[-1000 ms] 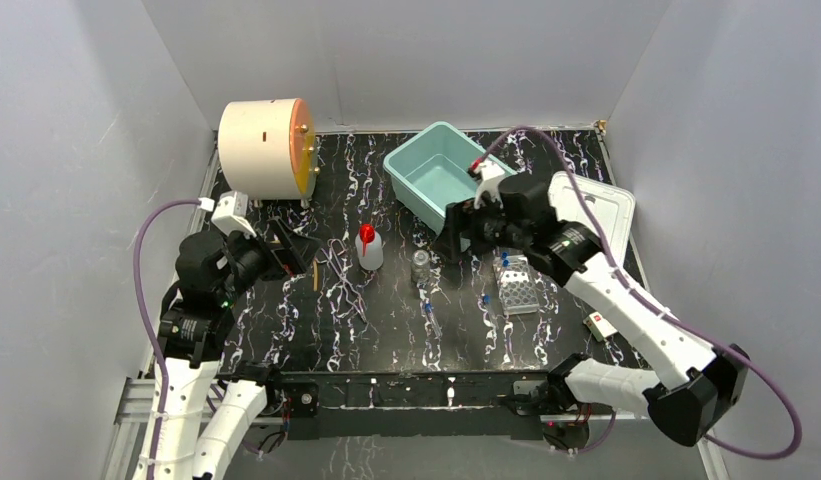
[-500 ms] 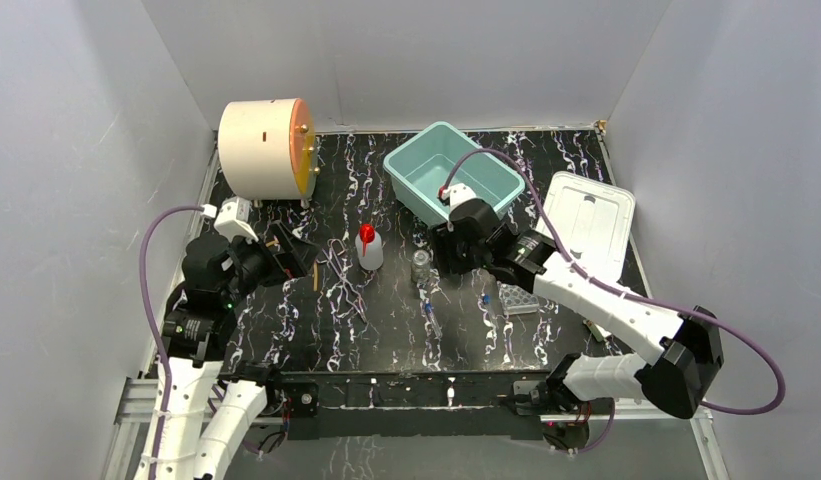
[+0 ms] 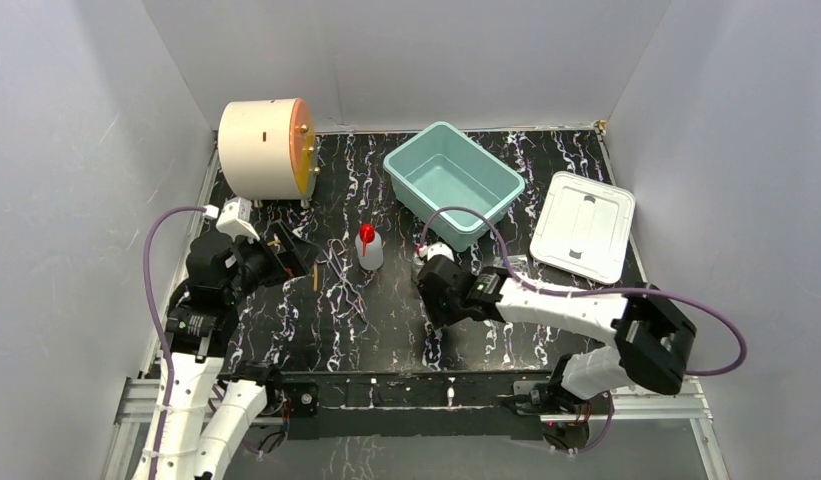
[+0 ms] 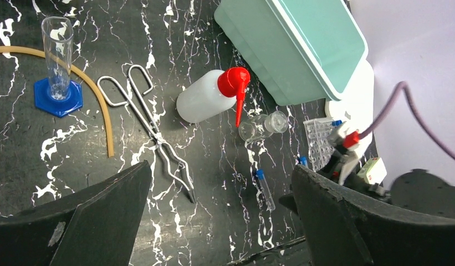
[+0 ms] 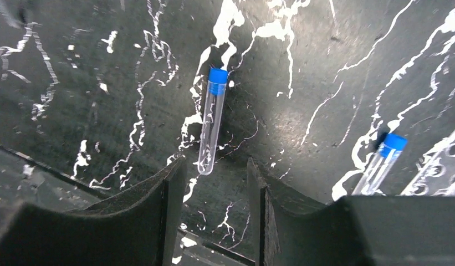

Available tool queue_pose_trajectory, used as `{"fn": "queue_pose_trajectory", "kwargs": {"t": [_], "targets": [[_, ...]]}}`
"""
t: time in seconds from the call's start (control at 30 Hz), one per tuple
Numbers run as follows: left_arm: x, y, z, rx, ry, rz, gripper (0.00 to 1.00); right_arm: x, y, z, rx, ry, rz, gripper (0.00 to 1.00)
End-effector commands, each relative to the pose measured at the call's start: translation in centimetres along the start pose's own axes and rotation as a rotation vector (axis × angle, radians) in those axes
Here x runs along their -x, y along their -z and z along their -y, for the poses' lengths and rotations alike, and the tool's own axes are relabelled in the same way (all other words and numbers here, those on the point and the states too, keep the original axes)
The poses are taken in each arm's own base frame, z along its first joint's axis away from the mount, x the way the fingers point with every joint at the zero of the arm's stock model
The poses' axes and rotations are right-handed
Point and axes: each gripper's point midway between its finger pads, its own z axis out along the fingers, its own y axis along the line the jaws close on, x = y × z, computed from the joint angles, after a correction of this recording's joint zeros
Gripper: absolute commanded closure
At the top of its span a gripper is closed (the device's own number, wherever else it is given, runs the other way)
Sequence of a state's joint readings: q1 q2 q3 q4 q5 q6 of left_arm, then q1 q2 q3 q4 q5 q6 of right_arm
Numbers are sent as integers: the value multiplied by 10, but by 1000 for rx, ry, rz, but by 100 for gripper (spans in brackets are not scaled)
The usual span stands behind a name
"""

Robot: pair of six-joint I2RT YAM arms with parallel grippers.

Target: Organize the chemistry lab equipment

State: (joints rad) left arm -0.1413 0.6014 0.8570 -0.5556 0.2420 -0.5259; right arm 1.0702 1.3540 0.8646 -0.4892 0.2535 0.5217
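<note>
The white squeeze bottle with a red nozzle (image 4: 205, 100) lies beside a clear glass vial (image 4: 262, 124). A blue-capped tube (image 5: 211, 119) lies on the black mat, its round end just ahead of my open, empty right gripper (image 5: 214, 194), which hangs low over it (image 3: 435, 305). A second blue-capped tube (image 5: 383, 158) lies by the clear tube rack (image 4: 319, 141). A glass cylinder on a blue ring base (image 4: 57, 98), yellowish tubing (image 4: 86, 83) and metal tongs (image 4: 153, 122) lie at the left. My left gripper (image 4: 219, 221) is open and empty, above the mat (image 3: 286, 250).
A teal bin (image 3: 398, 165) stands at the back middle, with its white lid (image 3: 584, 225) to its right. The big cream drum (image 3: 261, 148) is at the back left. A small white box with red marking (image 4: 372, 169) lies near the right arm.
My right arm has swung from the teal bin's front edge down to the front middle of the mat, low over the blue-capped tube. The left arm has barely moved.
</note>
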Motion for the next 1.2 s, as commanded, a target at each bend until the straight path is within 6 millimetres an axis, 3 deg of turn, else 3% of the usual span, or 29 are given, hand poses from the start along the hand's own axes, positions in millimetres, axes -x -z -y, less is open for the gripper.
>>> {"fn": "queue_pose_trajectory", "kwargs": {"t": [0.0,0.2,0.53,0.83,1.17], "targets": [[-6,-2,-2,2,12,-21,2,3,-22,-9,-16,-71,37,48],[-9,-4,-3,2,16,-30,2,-4,-47,-9,-98,-61,-14,51],[-9,-1,-2,-2,12,-26,2,-10,-63,-6,-149,-54,-48,53],[-15,-1,5,-47,16,-59,2,-8,-62,-2,-171,-44,-42,71],[-40,-14,11,-133,110,-127,2,14,-46,-6,-139,-110,66,75]]}}
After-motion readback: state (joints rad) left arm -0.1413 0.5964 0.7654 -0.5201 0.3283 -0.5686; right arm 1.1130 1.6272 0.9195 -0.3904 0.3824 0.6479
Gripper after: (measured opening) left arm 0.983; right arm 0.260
